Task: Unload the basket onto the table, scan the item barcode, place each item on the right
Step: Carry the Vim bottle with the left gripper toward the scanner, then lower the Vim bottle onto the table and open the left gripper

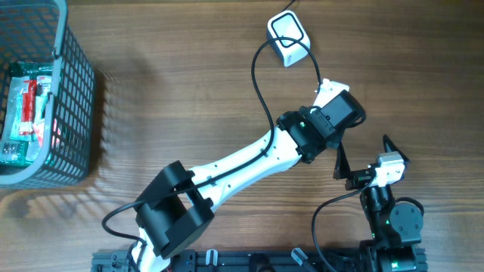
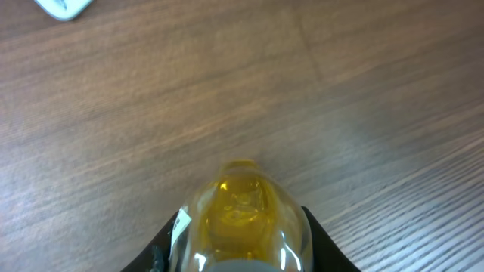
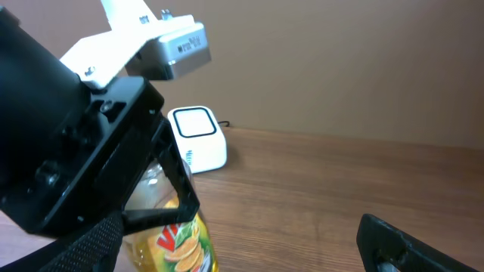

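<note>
- Gripping a clear bottle (image 2: 242, 208) of yellow liquid, the left claw (image 2: 242, 253) is closed narrowly around it. The bottle looks smooth and round, so it could twist or slide in the grip if the arm swings quickly.
- Whether the bottle rests on the tabletop (image 1: 189, 91) or hangs just above it cannot be told. If it is touching, dragging it could tip it or pull it loose.
- No barcode shows in any view. The printed label faces the right wrist camera, so the code may point away from the reader, and a pass without turning the bottle would likely read nothing.
- The white scanner (image 1: 287, 38) sits on the tabletop at about 11 o'clock from the left claw, apart from it. Coming in too low could knock the scanner and turn its window away.
- The arm's own black cable (image 1: 257, 75) loops close to the left arm and could catch on it.
- The right claw (image 1: 368, 157) stands wide and empty at about 5 o'clock, near the left wrist. A backward swing could hit it.
- The basket (image 1: 76, 98) at 9 o'clock is well clear.
</note>
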`<state>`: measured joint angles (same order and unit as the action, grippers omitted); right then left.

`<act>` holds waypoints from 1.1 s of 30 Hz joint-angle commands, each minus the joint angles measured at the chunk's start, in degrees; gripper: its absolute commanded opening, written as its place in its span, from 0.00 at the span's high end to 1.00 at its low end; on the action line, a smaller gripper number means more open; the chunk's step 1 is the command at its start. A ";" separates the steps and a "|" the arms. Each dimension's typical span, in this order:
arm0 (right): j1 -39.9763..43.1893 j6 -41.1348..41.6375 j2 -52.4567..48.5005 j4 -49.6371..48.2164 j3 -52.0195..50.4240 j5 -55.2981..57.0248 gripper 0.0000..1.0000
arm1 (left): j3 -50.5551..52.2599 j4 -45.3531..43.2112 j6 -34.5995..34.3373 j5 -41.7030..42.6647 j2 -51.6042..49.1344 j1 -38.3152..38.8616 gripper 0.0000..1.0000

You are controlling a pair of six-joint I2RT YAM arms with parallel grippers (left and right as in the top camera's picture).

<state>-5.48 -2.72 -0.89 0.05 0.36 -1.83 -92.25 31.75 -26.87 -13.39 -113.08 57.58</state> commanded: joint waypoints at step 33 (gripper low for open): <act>-0.28 -0.26 0.46 -0.11 -0.07 -1.68 0.00 | -0.76 -1.70 8.70 -2.43 -5.25 -2.01 0.81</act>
<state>-5.80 -3.31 -1.21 0.34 0.36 -4.43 -92.64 29.50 -20.18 -13.04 -116.81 55.53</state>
